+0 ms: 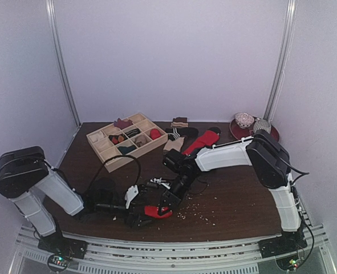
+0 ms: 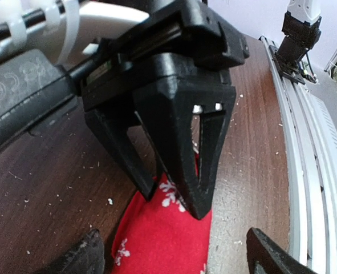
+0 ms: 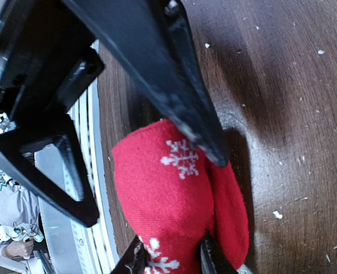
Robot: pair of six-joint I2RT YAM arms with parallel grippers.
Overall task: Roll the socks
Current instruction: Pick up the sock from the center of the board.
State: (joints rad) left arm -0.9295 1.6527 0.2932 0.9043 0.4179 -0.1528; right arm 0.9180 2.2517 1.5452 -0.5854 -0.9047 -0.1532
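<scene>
A red sock with white snowflakes (image 1: 157, 212) lies bunched on the brown table near the front edge. My right gripper (image 3: 173, 261) is shut on this sock (image 3: 168, 194), one finger on each side of its folded bulge. It reaches down onto the sock from behind (image 1: 168, 201). My left gripper (image 2: 177, 254) stands open, its fingertips (image 2: 82, 254) wide apart on either side of the sock (image 2: 162, 240) and not touching it. It comes in low from the left (image 1: 138, 213). A cream sock (image 1: 173, 144) lies at the back of the table.
A wooden compartment box (image 1: 108, 149) with small items stands at the back left. More socks, one plain red (image 1: 202, 141), lie behind the right arm. A red plate (image 1: 236, 132) sits at the back right. Crumbs dot the table (image 1: 225, 194); the metal rail (image 2: 305, 171) runs along the front.
</scene>
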